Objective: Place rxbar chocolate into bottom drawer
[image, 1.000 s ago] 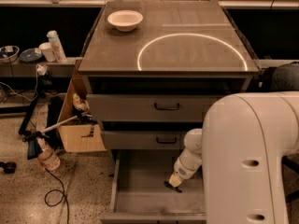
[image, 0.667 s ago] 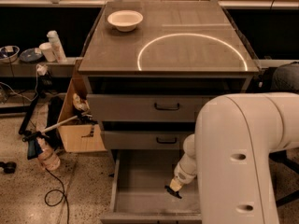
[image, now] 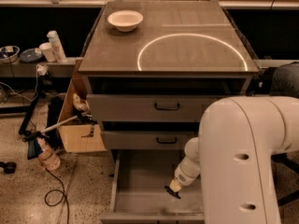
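The bottom drawer [image: 140,183] is pulled open below the two upper drawers, and its grey floor shows. My gripper [image: 172,191] reaches down into it on the right side, just above the floor, at the end of the white arm [image: 243,162]. A small dark shape sits at the gripper's tip. I cannot tell whether that shape is the rxbar chocolate, which shows nowhere else in view.
A white bowl [image: 124,19] sits at the back left of the cabinet top [image: 168,45]. The two upper drawers [image: 159,107] are closed. A cardboard box [image: 79,125], a bottle [image: 46,155] and cables lie on the floor to the left.
The gripper has sunk a little lower into the open drawer. The white arm has barely moved sideways and still covers part of the view's right side.
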You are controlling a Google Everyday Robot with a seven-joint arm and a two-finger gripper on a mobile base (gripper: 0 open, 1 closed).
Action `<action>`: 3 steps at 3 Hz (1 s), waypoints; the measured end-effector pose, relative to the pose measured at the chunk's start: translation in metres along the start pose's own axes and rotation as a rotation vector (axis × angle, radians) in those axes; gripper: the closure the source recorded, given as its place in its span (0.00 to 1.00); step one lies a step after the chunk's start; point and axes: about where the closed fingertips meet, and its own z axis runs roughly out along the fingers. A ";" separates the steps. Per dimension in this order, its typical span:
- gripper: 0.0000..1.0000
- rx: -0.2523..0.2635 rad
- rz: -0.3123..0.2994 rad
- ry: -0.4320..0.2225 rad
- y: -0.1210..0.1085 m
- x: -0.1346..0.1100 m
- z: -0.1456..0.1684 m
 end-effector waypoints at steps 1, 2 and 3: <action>1.00 0.020 0.017 -0.024 -0.010 -0.010 0.016; 1.00 0.030 0.039 -0.026 -0.020 -0.018 0.031; 1.00 0.047 0.063 -0.016 -0.033 -0.020 0.039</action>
